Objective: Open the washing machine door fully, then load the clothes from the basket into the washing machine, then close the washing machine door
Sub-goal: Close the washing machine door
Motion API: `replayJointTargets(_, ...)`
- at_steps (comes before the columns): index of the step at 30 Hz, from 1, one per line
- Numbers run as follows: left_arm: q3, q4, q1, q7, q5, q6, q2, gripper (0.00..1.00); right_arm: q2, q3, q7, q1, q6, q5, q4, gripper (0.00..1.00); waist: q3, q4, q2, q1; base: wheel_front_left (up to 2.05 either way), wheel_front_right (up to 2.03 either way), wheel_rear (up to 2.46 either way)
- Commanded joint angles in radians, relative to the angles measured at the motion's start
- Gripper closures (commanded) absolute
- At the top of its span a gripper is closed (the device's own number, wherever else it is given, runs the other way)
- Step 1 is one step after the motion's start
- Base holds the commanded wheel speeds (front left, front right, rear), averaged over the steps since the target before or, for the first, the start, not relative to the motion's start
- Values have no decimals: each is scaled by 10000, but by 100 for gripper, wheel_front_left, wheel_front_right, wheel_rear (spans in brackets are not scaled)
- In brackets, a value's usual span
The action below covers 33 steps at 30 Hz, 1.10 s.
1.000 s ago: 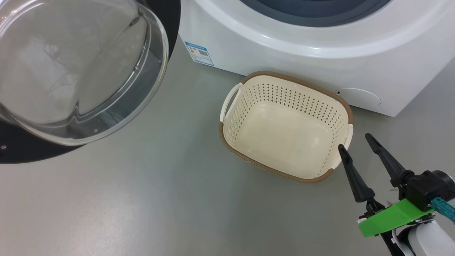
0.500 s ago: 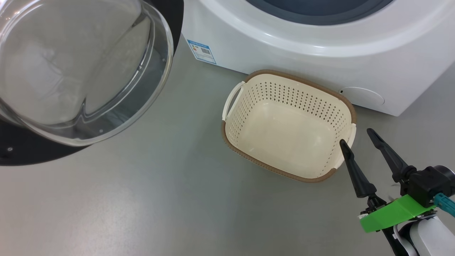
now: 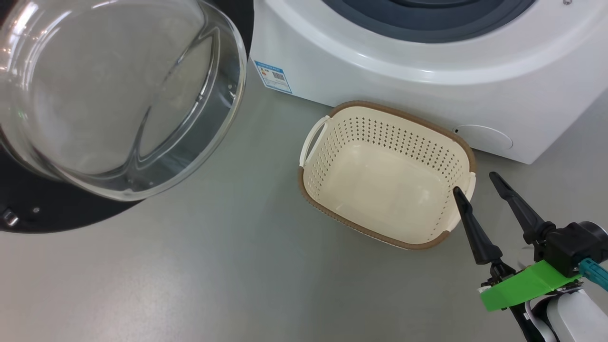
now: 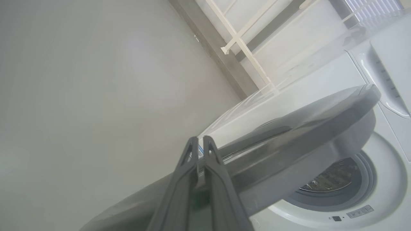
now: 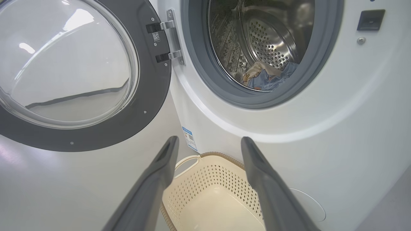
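Just beside the basket (image 3: 394,137), right hand (image 3: 475,183) splayed, empty, left hand (image 4: 200,138) pinched shut

Bright, even light, glare on washing machine door (image 3: 118,95)

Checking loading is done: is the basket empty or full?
Empty: the basket shows a bare cream floor; the clothes lie in the drum.

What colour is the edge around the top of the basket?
Brown, on the cream basket; the head view shows it best.
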Motion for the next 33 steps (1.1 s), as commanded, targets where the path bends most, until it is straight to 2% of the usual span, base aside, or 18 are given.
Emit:
replayJointTargets(1,25,-342,184,347,-133,-73,294,100,-5,181,-80,40,44,-79,-230,0,-22,6,0,0,0,0,0)
replayJointTargets(19,14,-1384,592,1713,-705,-73,429,100,175,121,-80,174,44,-95,-206,0,-446,2,0,0,0,0,0)
replayJointTargets(33,-97,-2410,823,2804,-1069,-73,497,100,409,-145,-80,474,44,-68,-194,0,-1108,-312,0,0,0,0,0)
